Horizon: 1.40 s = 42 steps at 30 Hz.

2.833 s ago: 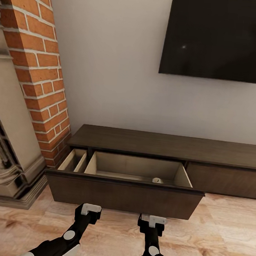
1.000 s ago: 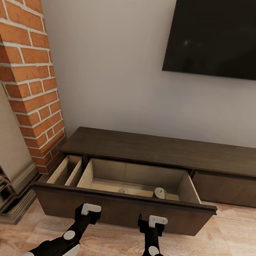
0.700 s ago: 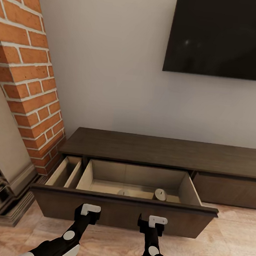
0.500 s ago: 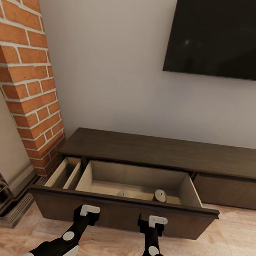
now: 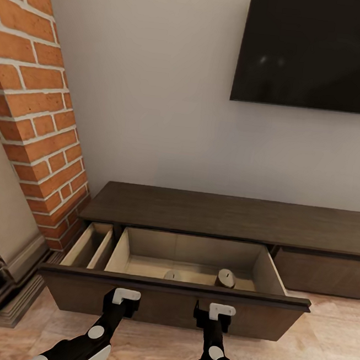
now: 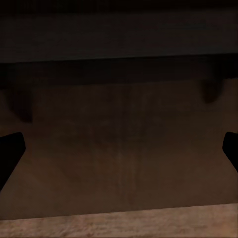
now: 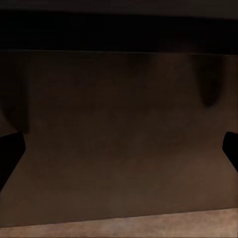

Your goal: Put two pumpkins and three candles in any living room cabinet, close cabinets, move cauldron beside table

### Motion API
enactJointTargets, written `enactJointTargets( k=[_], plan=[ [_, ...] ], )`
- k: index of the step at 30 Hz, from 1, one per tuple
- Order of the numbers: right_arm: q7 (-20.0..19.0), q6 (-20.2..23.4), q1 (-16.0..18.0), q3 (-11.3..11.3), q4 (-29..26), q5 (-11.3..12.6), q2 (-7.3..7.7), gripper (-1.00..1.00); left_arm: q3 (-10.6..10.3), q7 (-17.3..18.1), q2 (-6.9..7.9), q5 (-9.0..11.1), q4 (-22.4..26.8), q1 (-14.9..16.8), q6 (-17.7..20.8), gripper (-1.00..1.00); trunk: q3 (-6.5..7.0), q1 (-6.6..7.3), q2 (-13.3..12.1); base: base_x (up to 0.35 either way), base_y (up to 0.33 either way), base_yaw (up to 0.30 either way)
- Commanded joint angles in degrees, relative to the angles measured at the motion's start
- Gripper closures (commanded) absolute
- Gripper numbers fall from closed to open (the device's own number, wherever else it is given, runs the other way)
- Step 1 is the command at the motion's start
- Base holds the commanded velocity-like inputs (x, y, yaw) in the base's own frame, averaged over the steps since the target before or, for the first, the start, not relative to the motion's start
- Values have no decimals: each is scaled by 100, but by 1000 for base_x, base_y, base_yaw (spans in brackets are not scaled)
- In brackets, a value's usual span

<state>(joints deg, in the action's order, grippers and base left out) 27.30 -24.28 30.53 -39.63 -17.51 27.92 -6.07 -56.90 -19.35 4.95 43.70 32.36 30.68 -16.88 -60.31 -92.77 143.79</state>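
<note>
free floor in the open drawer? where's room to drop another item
Bare tan floor in the drawer runs along its left wall, left of the half-hidden candle. A smaller patch lies between the upright candle and the right wall. Crowded: front-centre, around both candles. The narrow left compartment looks clear, but tight.

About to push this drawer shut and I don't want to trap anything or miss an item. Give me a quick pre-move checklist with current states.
1. Drawer of the cabinet pulled out, ready to push: ok.
2. Candles inside: two show, one standing clear and one just above the front edge; all three in: not ok.
3. Pumpkins in the drawer: cannot tell, its front floor is hidden.
4. Left gripper open and empty, facing the drawer front: ok.
5. Right gripper open and empty, facing the drawer front: ok.
6. Nothing sticking above the drawer rim: ok.
</note>
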Motion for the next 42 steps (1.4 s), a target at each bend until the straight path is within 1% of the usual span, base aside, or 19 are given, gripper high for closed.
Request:
enactJointTargets(
  k=[1, 42],
  plan=[
    [21, -24, 7, -53, 2, 38, 1, -100, -49, -43, 6, 43, 8, 8, -26, -100, -5, 0, 2, 161, 0, 0],
    [21, -24, 8, -53, 8, 38, 1, -100, -49, -43, 7, 43, 8, 8, -26, -100, -5, 0, 2, 246, 0, 0]
  ],
)
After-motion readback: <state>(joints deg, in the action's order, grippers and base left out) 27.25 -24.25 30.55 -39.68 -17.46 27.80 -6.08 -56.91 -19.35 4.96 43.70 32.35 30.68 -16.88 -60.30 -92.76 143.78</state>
